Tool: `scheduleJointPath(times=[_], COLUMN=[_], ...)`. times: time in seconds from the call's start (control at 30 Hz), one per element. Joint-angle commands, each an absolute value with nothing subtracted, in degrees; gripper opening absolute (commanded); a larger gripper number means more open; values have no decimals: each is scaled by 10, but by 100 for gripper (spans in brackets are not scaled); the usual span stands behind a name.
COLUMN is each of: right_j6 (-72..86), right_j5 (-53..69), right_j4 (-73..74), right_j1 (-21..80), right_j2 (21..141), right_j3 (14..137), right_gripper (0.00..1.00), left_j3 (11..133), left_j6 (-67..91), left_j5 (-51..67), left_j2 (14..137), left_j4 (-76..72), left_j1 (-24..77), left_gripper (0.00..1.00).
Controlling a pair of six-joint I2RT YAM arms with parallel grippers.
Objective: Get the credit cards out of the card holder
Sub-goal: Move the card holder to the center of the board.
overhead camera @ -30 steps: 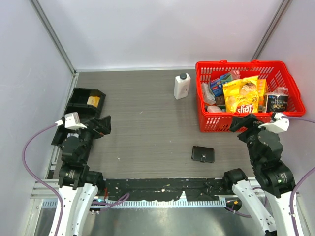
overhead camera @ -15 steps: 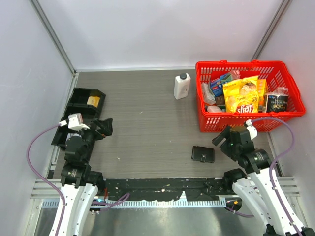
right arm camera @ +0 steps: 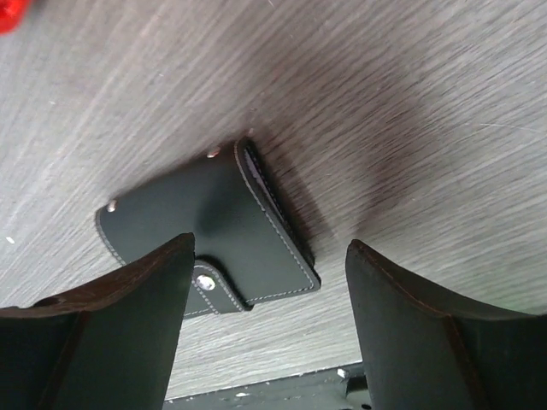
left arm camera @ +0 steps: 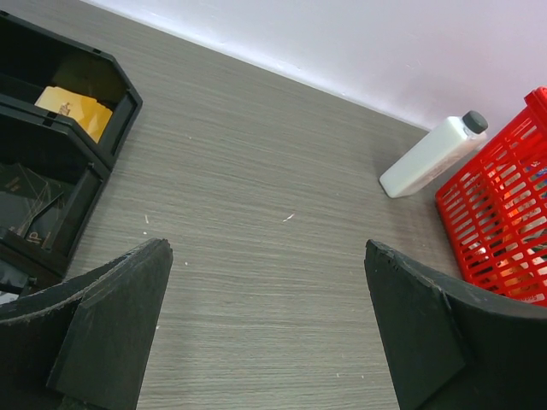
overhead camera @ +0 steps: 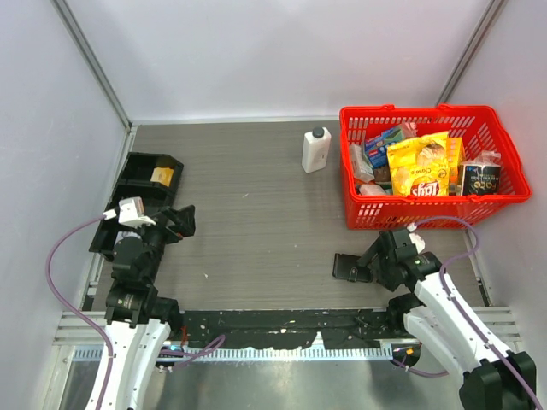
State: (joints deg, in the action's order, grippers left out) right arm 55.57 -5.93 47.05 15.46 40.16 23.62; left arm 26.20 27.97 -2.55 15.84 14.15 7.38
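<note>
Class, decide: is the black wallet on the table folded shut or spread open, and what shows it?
Folded shut: the wallet lies flat, snap tab closed over its edge, only its outside showing.

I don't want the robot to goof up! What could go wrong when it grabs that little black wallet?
1. The wallet lies flat and shut on the table. The right gripper is open above it, one finger seemingly over it, so it might just push it.
2. The wallet sits near the table's front edge, so a shove could slide it off.
3. The left gripper is far away by the black tray, so it cannot help hold yet.
</note>
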Motion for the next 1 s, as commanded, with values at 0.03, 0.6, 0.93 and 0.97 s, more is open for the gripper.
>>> scheduleJointPath(times=[0.03, 0.6, 0.93, 0.97], right_j6=[575, 489, 391, 385], right_j5=[-12, -111, -180, -198], right_j4=[379, 119, 138, 146], right_j1=[170, 493, 553, 553], right_j2=[403, 678, 817, 805], right_j3=[195, 344, 493, 495], right_gripper=[73, 66, 68, 69], left_j3=[289, 354, 392, 393], left_j6=[277, 363, 372, 370], left_j5=[-20, 88, 158, 156], left_j2=[165, 335, 448, 452], left_j4=[126, 206, 229, 228], left_j1=[73, 79, 107, 114], left_gripper=[100, 100, 100, 100])
